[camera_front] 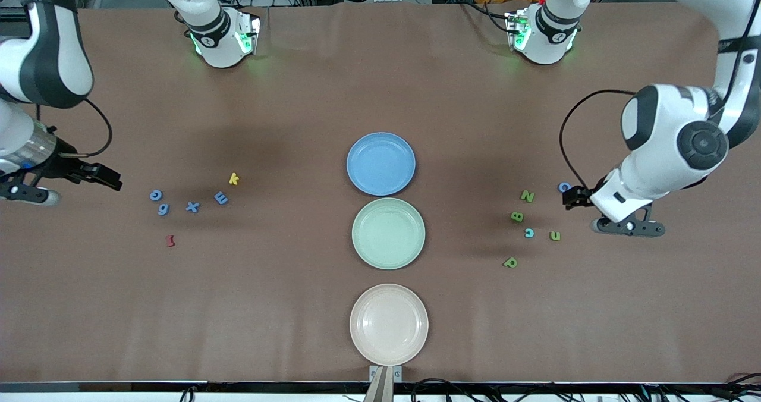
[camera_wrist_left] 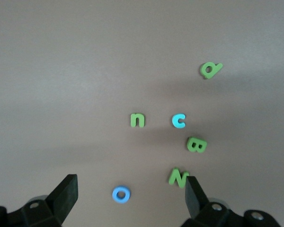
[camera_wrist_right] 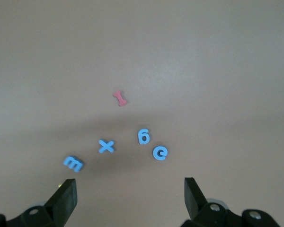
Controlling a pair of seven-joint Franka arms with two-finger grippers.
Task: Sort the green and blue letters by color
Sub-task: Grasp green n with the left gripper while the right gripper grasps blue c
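Front cam: high up, across the table point(camera_front: 297, 93) from the robots, looking down on the whole top w/ both bases along the upper edge. Left wrist cam: close, looks down past its own fingers point(camera_wrist_left: 66, 194) at the green letters point(camera_wrist_left: 197, 144) (same cluster front cam shows toward left arm's end). Right wrist cam: likewise, over the blue letters point(camera_wrist_right: 106, 146), shared w/ front cam.
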